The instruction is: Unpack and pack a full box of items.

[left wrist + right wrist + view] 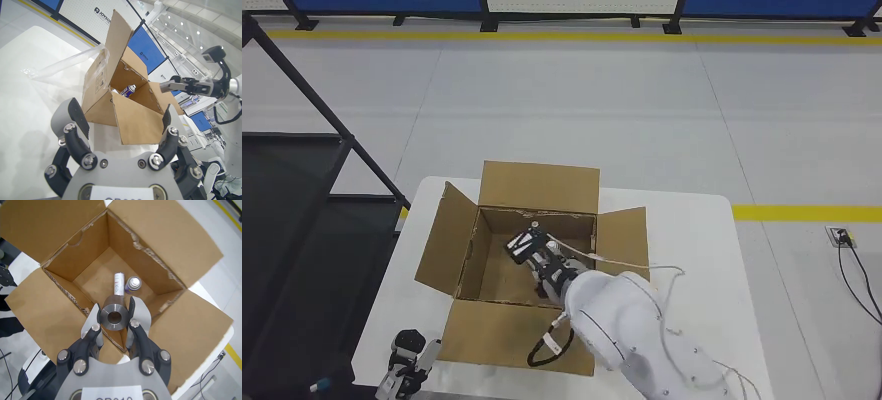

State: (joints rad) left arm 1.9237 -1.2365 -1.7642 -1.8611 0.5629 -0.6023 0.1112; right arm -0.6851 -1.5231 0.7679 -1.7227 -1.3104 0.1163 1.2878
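Note:
An open cardboard box stands on the white table with all flaps spread. My right gripper is above the box opening, shut on a hollow steel cylinder. On the box floor below lie a white tube and an upright purple spray can. In the top view the right gripper sits over the box's middle. My left gripper is open with nothing in it, low at the table's near left corner, facing the box. The spray can and the right gripper also show from there.
A strip of clear tape hangs from one box flap onto the table. A black rack stands left of the table. Bare tabletop lies right of the box. A black cable loops off the right arm.

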